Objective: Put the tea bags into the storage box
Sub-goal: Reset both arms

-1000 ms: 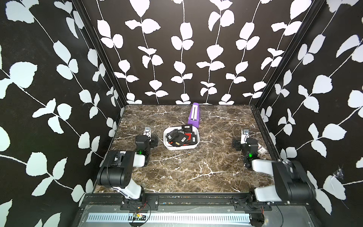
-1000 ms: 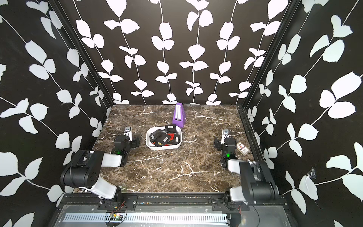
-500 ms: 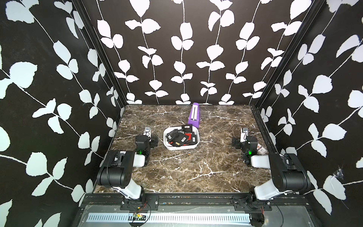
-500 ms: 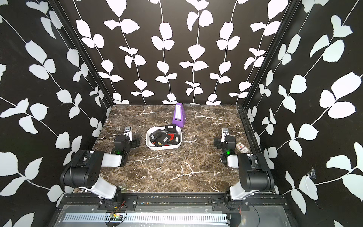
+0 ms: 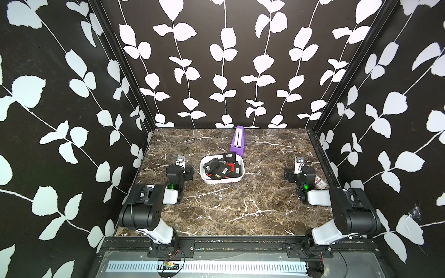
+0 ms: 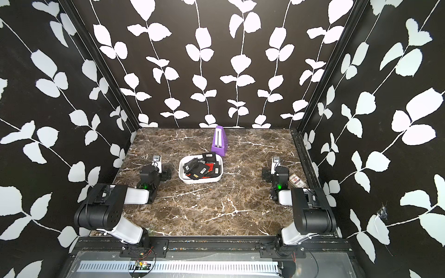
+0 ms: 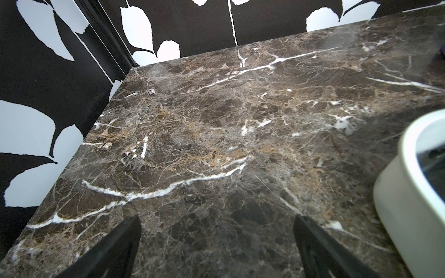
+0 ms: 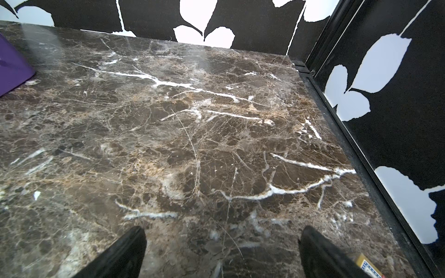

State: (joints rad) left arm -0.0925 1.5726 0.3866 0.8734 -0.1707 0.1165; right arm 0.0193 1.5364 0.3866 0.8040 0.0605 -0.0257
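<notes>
The white storage box (image 5: 222,181) (image 6: 199,180) stands mid-table, and its rim also shows in the left wrist view (image 7: 409,192). Several tea bags (image 5: 218,168) (image 6: 197,168) lie piled inside, mostly black with one red-orange; one black sachet (image 5: 228,156) leans on the far rim. My left gripper (image 5: 179,168) (image 7: 216,217) rests low just left of the box, open, with only marble between its fingers. My right gripper (image 5: 299,169) (image 8: 222,229) sits near the right wall, also open and empty.
A long purple box (image 5: 238,140) (image 6: 219,140) (image 8: 12,69) lies behind the storage box. A small clear-wrapped card pack (image 5: 319,183) (image 6: 297,180) (image 8: 366,267) lies by the right gripper near the right wall. Patterned walls enclose three sides.
The right arm's elbow has drawn back and settled, with its gripper shifting slightly toward the back. The left arm, the box and its contents have not moved.
</notes>
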